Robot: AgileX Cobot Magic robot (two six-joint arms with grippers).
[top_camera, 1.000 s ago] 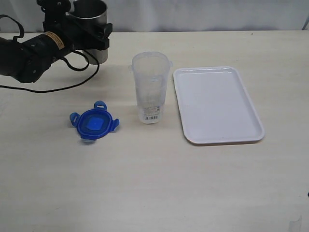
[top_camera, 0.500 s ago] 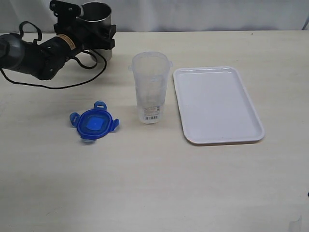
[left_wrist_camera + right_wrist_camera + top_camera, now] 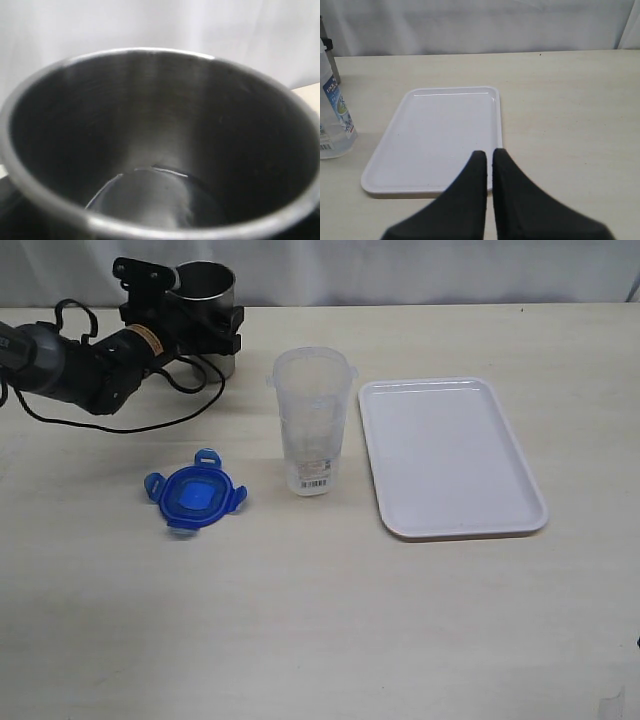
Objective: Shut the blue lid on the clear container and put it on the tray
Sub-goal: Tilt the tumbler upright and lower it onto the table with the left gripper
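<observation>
Setting the steel tumbler [image 3: 208, 282] down upright, away from the clear container [image 3: 312, 420], seemed the care needed, as the left end effector [image 3: 185, 300] clasped it, the blue lid [image 3: 195, 493] lay well apart from that end effector, and the right end effector [image 3: 489, 160] hung pressed together near the tray [image 3: 450, 455].

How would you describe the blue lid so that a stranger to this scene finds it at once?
In the exterior view, find the white tray on the right of the table; the clear container stands just left of it. Left again lies the blue lid, touching nothing. It is the only blue thing: flat, rounded, with four clip tabs.
</observation>
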